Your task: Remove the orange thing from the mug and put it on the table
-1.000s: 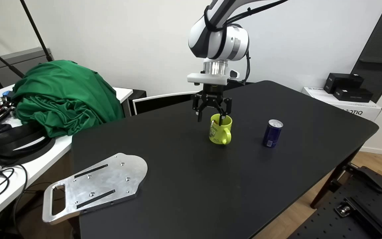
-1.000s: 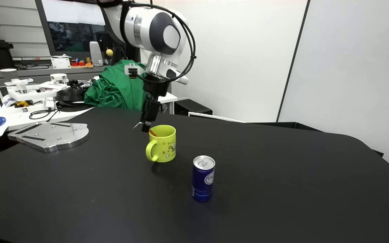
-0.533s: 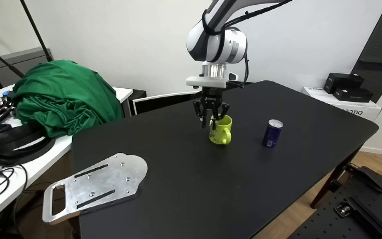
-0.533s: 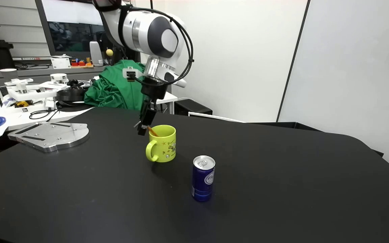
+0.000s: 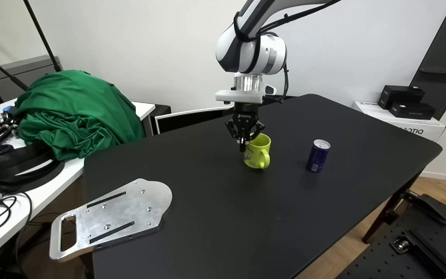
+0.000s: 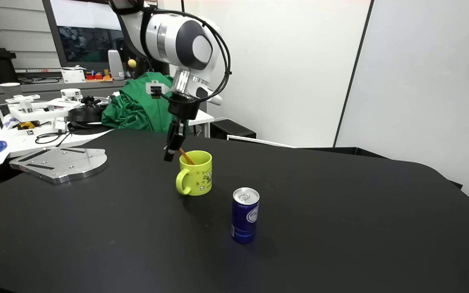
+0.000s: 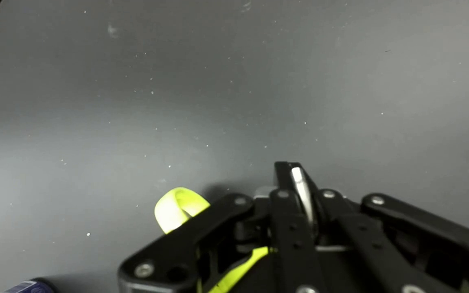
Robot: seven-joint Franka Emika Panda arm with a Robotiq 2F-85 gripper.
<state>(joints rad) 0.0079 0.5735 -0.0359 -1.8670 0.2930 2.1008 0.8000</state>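
The orange thing (image 6: 187, 156) is a thin stick leaning out of the mug (image 6: 202, 179); its upper end runs to my gripper (image 6: 169, 156). The mug (image 5: 258, 157) is yellow-green and upright on the black table (image 5: 207, 224). At the rim, on the side away from the handle, my gripper (image 5: 242, 147) is shut. In the wrist view a pale, silvery end of the stick (image 7: 302, 185) lies between the nearly meeting fingertips of the gripper (image 7: 290, 165). The orange part is hidden there, and only the handle and a strip of the mug (image 7: 168, 213) show.
A dark blue can (image 5: 318, 159) stands on the table beside the mug, on its handle side. A flat silver metal plate (image 5: 130, 209) overhangs the table's edge. Beyond that edge is a white desk with a green cloth (image 5: 76, 112).
The jaws have come together from wide apart and now pinch the stick's end. The gripper has moved a little away from the mug and lower. More of the orange stick shows, tilted more steeply.
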